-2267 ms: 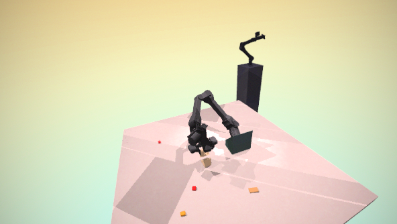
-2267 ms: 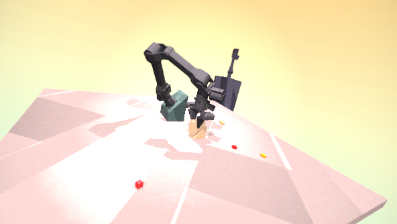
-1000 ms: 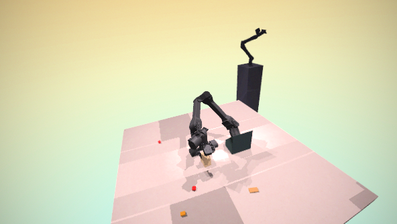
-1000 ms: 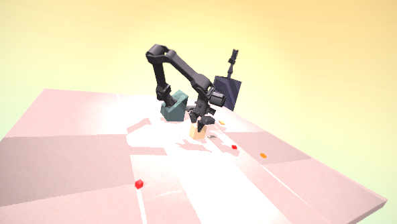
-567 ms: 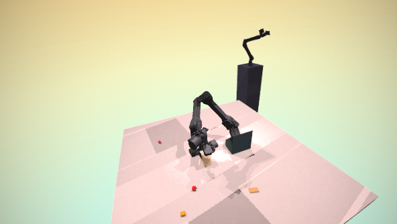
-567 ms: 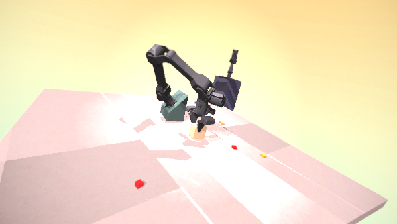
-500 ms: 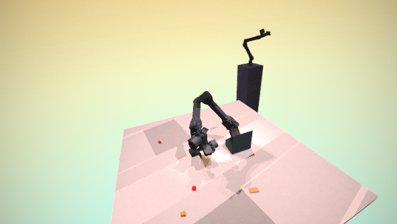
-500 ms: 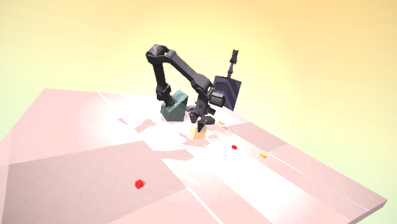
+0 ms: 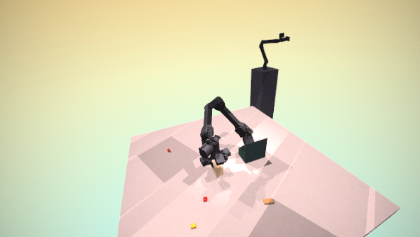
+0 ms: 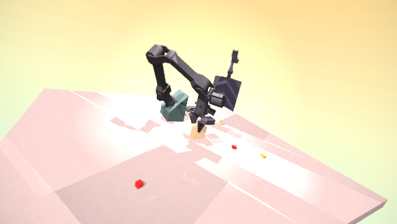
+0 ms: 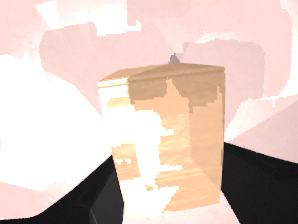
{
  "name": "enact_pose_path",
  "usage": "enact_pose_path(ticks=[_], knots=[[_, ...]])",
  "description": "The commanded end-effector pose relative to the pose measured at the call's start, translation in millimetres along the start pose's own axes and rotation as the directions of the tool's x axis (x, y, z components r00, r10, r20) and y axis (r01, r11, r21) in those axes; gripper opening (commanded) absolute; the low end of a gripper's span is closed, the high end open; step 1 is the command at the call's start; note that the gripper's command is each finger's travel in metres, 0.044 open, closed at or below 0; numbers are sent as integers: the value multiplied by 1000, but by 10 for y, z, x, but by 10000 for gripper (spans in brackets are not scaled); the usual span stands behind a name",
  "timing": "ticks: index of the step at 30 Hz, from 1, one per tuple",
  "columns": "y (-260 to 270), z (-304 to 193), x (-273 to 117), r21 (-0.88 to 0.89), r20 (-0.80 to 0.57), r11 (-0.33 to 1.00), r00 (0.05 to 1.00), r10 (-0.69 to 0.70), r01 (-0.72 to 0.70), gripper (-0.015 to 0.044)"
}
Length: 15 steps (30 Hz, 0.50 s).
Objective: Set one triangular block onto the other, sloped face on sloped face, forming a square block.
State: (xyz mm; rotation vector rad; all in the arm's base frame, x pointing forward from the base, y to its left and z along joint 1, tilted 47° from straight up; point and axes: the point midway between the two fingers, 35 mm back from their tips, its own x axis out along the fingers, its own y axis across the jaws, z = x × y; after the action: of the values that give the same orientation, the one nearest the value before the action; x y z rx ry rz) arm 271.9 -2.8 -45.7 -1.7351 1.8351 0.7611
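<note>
Item: pale tan wooden triangular block (image 11: 169, 136), clamped between the jaws of the black parallel-jaw gripper (image 9: 216, 162) at the pink table's (image 9: 319, 199) centre; hazard: orange wedge block (image 9: 268, 201) lies well apart at four o'clock, so a tilted carry risks uneven ends or shoving it.
</note>
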Motion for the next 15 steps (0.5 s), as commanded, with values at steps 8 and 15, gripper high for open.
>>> enact_pose_path(ticks=[8, 15], knots=[[0, 1, 1, 0, 0, 1000, 1000, 0, 0, 131], [0, 1, 1, 0, 0, 1000, 1000, 0, 0, 315]])
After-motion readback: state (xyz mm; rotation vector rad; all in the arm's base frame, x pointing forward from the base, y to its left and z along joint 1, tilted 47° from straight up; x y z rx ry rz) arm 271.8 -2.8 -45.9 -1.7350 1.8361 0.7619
